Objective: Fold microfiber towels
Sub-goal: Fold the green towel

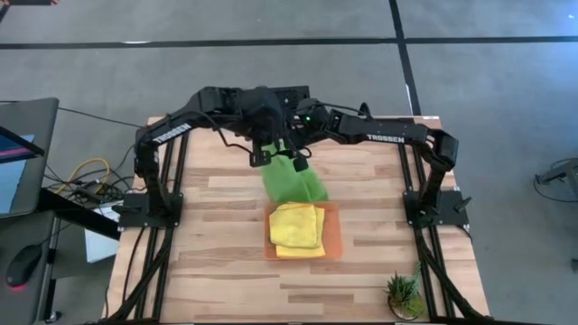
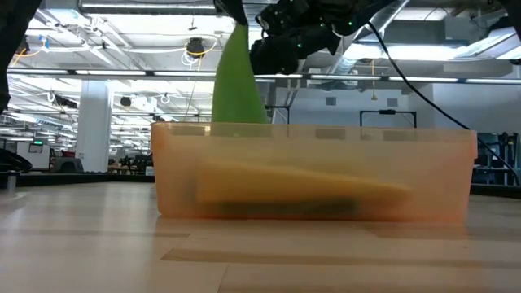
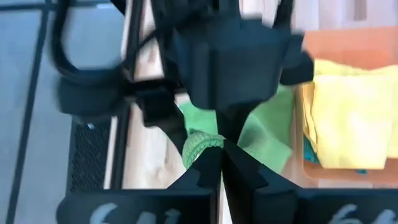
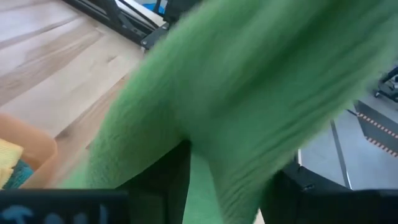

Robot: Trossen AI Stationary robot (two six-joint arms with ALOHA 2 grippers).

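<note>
A lime green towel (image 1: 291, 181) hangs between my two grippers above the far middle of the table; it also shows in the low view (image 2: 236, 81) behind the tray. My left gripper (image 1: 264, 155) is shut on its top and my right gripper (image 1: 298, 164) is part open around it, close together. A folded yellow towel (image 1: 296, 226) lies in the orange tray (image 1: 334, 246) just in front. A strip of teal cloth (image 3: 311, 158) shows under the yellow towel. The second yellow towel cannot be told apart. My left gripper pinches a bunched bit of the green towel's upper edge (image 3: 198, 144) between its two fingers; the cloth sticks out just past the fingertips. The towel hangs below. My right gripper has the green towel's top (image 4: 211, 180) between its two fingers; several layers seem bunched there. The cloth drapes over the camera and hides the fingertips. The towel hangs slack below, and whether its lower end (image 1: 312, 193) touches the table cannot be told.
A small potted plant (image 1: 404, 293) stands at the near right corner. Bare wood lies to the left and right of the tray. The arm frames stand along both table sides.
</note>
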